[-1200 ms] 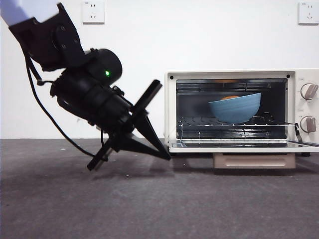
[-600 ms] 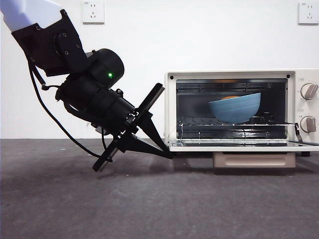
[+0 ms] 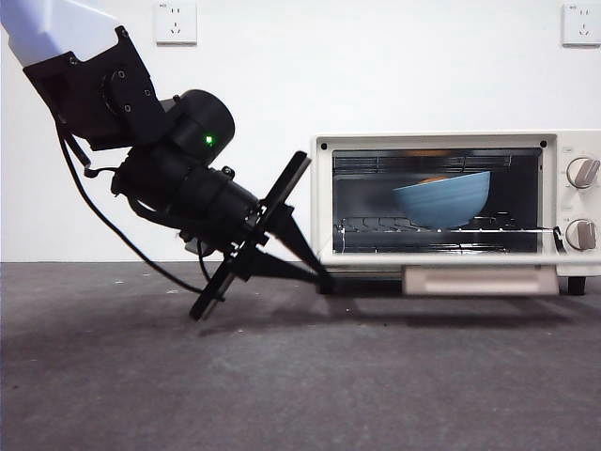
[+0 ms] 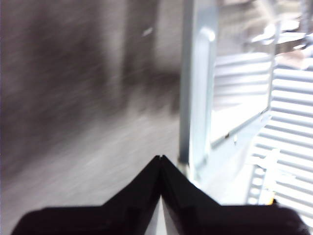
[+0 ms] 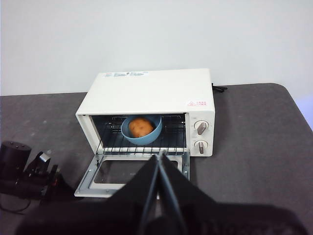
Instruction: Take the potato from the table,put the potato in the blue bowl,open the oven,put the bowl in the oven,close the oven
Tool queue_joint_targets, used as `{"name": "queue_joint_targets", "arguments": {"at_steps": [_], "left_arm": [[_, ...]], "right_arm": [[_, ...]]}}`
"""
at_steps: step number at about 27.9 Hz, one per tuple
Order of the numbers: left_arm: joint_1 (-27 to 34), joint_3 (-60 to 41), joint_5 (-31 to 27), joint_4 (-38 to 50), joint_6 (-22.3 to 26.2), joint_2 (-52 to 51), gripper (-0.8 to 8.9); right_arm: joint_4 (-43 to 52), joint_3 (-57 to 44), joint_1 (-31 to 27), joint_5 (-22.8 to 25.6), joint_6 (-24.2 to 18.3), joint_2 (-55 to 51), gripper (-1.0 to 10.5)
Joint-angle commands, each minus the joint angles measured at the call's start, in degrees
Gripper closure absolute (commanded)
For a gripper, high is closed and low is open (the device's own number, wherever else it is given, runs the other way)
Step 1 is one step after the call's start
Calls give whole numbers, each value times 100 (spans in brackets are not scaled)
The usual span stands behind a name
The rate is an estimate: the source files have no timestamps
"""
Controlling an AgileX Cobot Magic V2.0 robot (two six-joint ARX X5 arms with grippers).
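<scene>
The cream-white oven [image 3: 451, 141] stands at the right with its door [image 3: 451, 258] hanging open, almost level. Inside on the rack sits the blue bowl [image 3: 443, 202], and the right wrist view shows the orange-brown potato [image 5: 141, 126] lying in the bowl [image 5: 142, 142]. My left gripper [image 3: 322, 280] is shut, its tips under the door's left front corner; the left wrist view shows the tips [image 4: 160, 159] against the door's edge [image 4: 195, 98]. My right gripper [image 5: 160, 155] is shut on nothing, high above the table and looking down at the oven [image 5: 151, 88].
The door's tan handle [image 3: 479, 280] juts toward the camera under the door. Two knobs [image 3: 582, 202] sit on the oven's right panel. The left arm [image 5: 24, 171] lies low on the dark table [image 3: 300, 376] to the oven's left. A white wall stands behind.
The left gripper has slid right and slightly up under the door's corner. The door and its handle have risen from their lower, fully open position.
</scene>
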Motion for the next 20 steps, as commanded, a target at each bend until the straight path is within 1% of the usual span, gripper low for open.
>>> {"name": "queue_joint_targets", "arguments": {"at_steps": [1, 6, 11, 15, 20], "left_arm": [[-37, 33, 175, 481, -398, 50, 819], [-33, 363, 195, 411, -452, 50, 819], [-33, 894, 212, 269, -457, 50, 819], [-33, 1340, 157, 35, -450, 50, 819], [-20, 1725, 120, -61, -435, 50, 819]], "right_arm": [[-120, -15, 2, -22, -24, -28, 954], [-122, -15, 2, -175, -188, -28, 954], [-127, -15, 4, -240, -188, -28, 954], [-129, -17, 2, -610, -179, -28, 954], [-131, -96, 2, -627, -155, -28, 954]]}}
